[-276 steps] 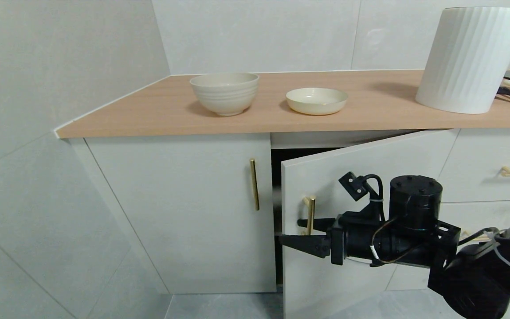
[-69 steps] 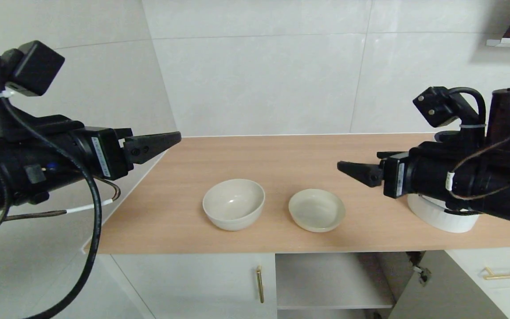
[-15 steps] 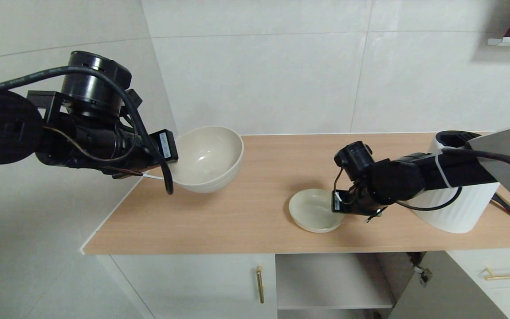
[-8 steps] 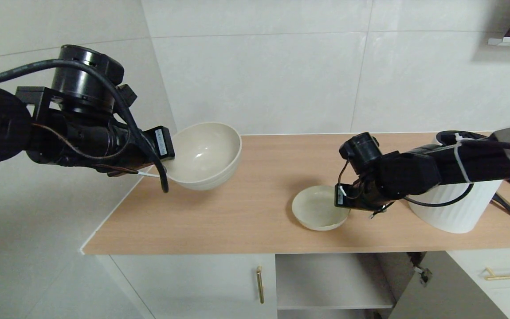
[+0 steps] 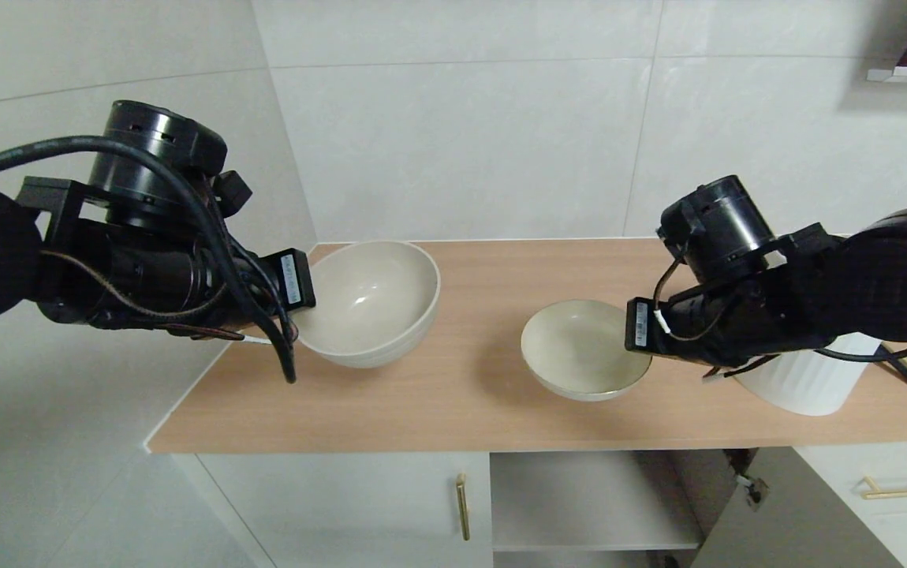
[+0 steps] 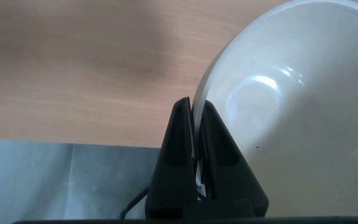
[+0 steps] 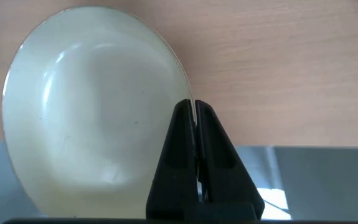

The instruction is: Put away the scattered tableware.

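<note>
Our left tool [image 6: 194, 111] is clamped on the rim of the deep bowl [image 5: 371, 304], held tilted above the left end of the tabletop [image 5: 469, 402]. Our right tool [image 7: 195, 111] pinches the rim of the shallow dish [image 5: 584, 347], raised over the middle near the front edge. Rim grips let dishes swing, so we should carry slowly and level. The white ribbed jar [image 5: 793, 386] stands close behind our right arm, and the open cupboard door [image 5: 785, 521] juts beside the shelf [image 5: 587, 493] below, likely the goal.

Right hand [image 5: 633, 335] lifted shallow dish [image 5: 584, 347] off counter [image 5: 461, 394].
</note>
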You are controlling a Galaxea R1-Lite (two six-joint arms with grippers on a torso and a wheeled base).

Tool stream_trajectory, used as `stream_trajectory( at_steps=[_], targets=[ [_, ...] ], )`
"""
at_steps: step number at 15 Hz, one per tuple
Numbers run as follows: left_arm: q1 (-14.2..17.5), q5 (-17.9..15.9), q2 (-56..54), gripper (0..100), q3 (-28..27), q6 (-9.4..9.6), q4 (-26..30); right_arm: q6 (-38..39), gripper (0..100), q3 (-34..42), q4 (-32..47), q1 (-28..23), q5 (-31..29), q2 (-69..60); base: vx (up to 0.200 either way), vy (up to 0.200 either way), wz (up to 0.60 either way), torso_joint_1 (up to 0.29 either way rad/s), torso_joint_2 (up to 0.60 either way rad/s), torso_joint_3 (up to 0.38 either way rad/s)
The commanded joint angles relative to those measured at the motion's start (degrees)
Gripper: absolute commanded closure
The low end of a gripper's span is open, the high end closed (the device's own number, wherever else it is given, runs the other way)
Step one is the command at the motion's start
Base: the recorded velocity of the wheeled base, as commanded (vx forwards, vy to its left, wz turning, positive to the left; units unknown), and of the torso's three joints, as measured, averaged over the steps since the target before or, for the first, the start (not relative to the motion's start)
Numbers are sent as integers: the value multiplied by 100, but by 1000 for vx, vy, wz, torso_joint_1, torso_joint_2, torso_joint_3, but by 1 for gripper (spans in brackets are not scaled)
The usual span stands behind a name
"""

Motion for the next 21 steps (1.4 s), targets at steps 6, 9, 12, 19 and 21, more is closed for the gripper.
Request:
stream_trajectory(
  at_steps=[6,9,12,19,21],
  targets=[
    [-34,-1,65,100,16,-43,-15,-34,100,227,13,377,-513,-618,-200,0,0,-3,2,4],
    [-52,8,39,100,16,-34,-15,-34,100,438,39,562,-539,-688,-133,0,0,3,0,3],
    [-69,8,12,100,16,-34,-6,-8,100,974,30,729,-548,-785,0,0,0,0,0,0],
    [-272,-9,-128,100,623,792,56,45,100,1607,4,870,-522,-592,0,0,0,-12,29,18],
    [-324,-9,-31,100,702,906,100,54,100,1642,4,870,-513,-512,0,0,0,-166,393,215]
  ],
)
